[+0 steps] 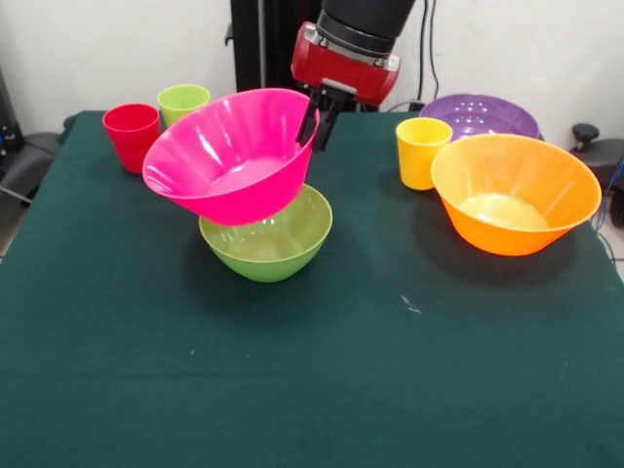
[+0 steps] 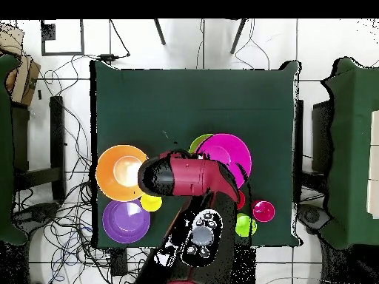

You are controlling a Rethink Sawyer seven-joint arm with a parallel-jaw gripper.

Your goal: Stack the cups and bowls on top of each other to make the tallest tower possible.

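From the front we've got the gripper [image 1: 320,119] clamped on the rim of the pink bowl [image 1: 234,156], which is held tilted above the green bowl [image 1: 268,237] on the tabletop [image 1: 312,370]. A red cup [image 1: 132,136] and lime cup [image 1: 182,102] stand together at one side. At the other, a yellow cup [image 1: 422,151] stands beside the orange bowl [image 1: 514,193] and purple bowl [image 1: 480,116].

From overhead we see the arm [image 2: 185,176] covering part of the pink bowl [image 2: 228,154], with the orange bowl [image 2: 118,171] just beside the purple bowl [image 2: 126,220].
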